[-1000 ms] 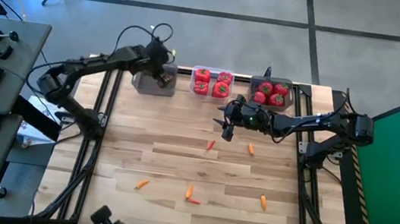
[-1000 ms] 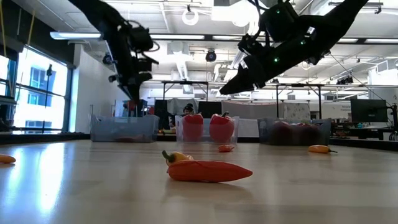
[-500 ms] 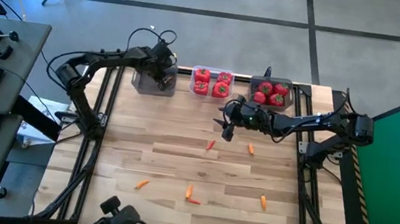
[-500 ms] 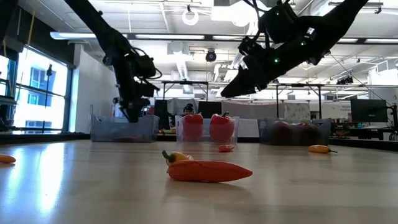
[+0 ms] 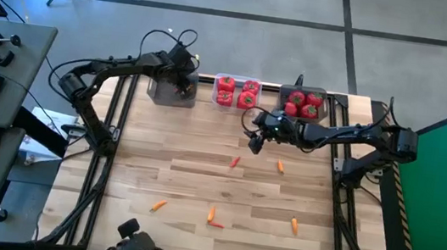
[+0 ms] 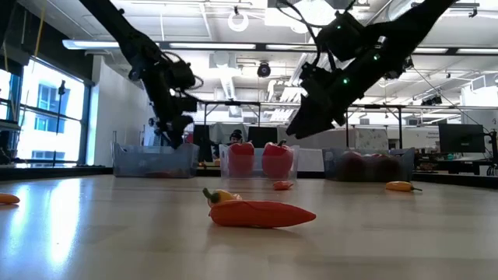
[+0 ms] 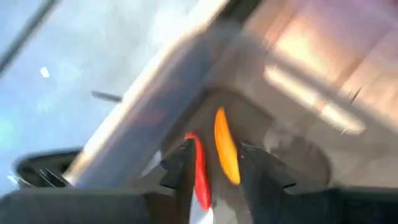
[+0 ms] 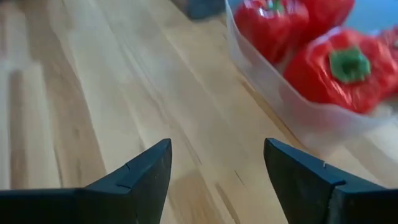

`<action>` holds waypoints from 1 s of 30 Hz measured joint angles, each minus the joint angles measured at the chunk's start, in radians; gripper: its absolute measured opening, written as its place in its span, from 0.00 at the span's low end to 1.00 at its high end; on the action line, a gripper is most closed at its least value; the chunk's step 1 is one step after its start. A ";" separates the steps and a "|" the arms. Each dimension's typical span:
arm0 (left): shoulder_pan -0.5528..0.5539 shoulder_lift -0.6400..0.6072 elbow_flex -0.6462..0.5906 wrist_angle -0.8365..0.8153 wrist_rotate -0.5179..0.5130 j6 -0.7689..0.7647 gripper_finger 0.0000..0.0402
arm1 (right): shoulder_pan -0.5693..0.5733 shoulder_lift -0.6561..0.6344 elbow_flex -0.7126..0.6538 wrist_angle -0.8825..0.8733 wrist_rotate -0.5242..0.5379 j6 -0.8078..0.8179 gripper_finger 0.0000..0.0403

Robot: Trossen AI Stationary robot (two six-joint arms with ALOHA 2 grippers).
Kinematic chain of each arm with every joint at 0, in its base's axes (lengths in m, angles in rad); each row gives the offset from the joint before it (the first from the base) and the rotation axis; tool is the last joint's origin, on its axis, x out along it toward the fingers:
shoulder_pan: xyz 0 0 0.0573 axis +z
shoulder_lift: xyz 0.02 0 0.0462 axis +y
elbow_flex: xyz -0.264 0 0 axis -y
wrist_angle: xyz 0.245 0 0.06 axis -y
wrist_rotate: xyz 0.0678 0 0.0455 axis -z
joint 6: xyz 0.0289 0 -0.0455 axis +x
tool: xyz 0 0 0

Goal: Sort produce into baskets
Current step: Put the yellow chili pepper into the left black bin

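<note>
My left gripper [image 5: 178,88] hangs open over the dark grey basket [image 5: 162,92] at the table's far left. In the blurred left wrist view an orange chili pepper [image 7: 226,146] and a red one [image 7: 199,173] show between its fingers, down in that basket. My right gripper [image 8: 217,165] stands open above bare wood, just in front of the clear basket [image 5: 235,102] of red bell peppers [image 8: 336,65]. A third basket [image 5: 302,113] holds tomatoes [image 5: 302,100]. Loose chili peppers [image 5: 235,162] [image 5: 280,166] lie on the table.
More chili peppers lie toward the near edge [image 5: 159,205] [image 5: 213,216] [image 5: 294,226]; one lies close in front of the low camera [image 6: 261,214]. The three baskets line the far edge. Open wood [image 5: 199,182] spans the middle of the table.
My left gripper has come down toward the dark grey basket and now hangs just over it. My right gripper has stayed in place but has rolled at the wrist, its fingers tipping more steeply down toward the table.
</note>
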 joint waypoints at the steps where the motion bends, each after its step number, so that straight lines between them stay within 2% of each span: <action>1: -0.004 -0.017 -0.010 0.027 0.001 0.000 0.22 | 0.000 0.000 0.020 -0.055 0.001 0.004 0.61; 6: -0.027 -0.132 -0.088 0.166 0.039 -0.011 0.04 | 0.019 0.000 0.146 -0.382 -0.003 0.030 0.62; 8: -0.038 -0.185 -0.137 0.246 0.065 -0.033 0.01 | 0.033 0.000 0.180 -0.479 -0.013 0.063 0.62; 13: -0.091 -0.321 -0.264 0.392 0.076 -0.061 0.03 | 0.094 0.000 0.206 -0.707 -0.120 0.218 0.62; 20: -0.187 -0.470 -0.395 0.533 0.078 -0.070 0.01 | 0.269 0.000 0.192 -0.897 -0.305 0.504 0.62; 25: -0.235 -0.500 -0.414 0.544 0.078 -0.077 0.01 | 0.424 0.000 0.192 -0.936 -0.461 0.751 0.62; 30: -0.263 -0.490 -0.422 0.581 0.078 -0.077 0.01 | 0.554 0.000 0.192 -0.994 -0.517 0.982 0.62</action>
